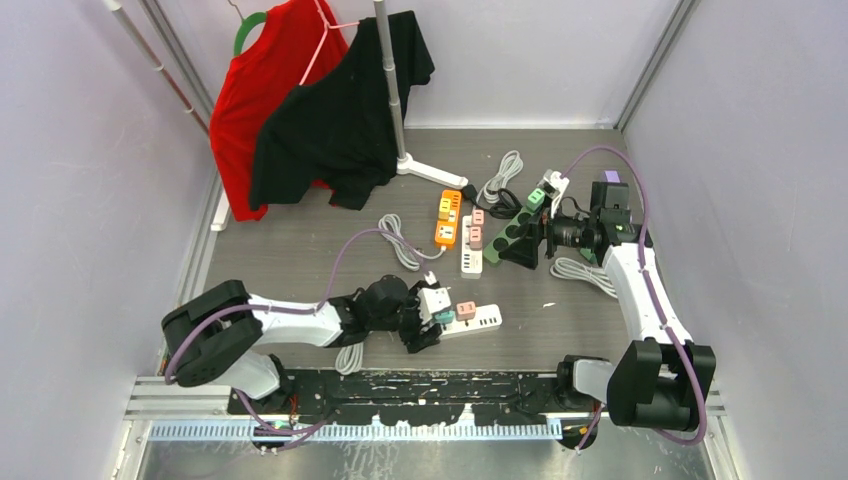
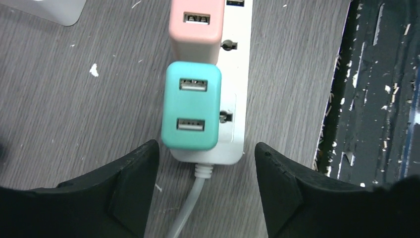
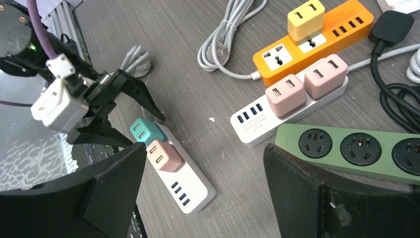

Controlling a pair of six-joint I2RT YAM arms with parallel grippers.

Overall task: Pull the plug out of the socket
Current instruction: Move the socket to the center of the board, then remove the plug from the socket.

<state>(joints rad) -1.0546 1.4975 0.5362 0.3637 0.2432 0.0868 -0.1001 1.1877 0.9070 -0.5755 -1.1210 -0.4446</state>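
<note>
A white power strip (image 1: 480,320) lies near the table's front with a teal plug (image 1: 444,317) and a pink plug (image 1: 465,309) seated in it. In the left wrist view the teal plug (image 2: 191,105) sits at the strip's cable end (image 2: 233,89), the pink plug (image 2: 194,27) beyond it. My left gripper (image 2: 207,163) is open, its fingers either side of the strip's cable (image 2: 190,208), just short of the teal plug and touching nothing. My right gripper (image 1: 520,245) is open and empty, hovering by the green strip, far from the white strip (image 3: 193,183).
An orange strip (image 1: 447,218), a white strip with two pink plugs (image 1: 471,245) and a green strip (image 1: 510,228) lie mid-table with coiled cables. A rack pole (image 1: 392,80) with a red and a black shirt stands at the back. A black rail (image 2: 376,89) borders the near edge.
</note>
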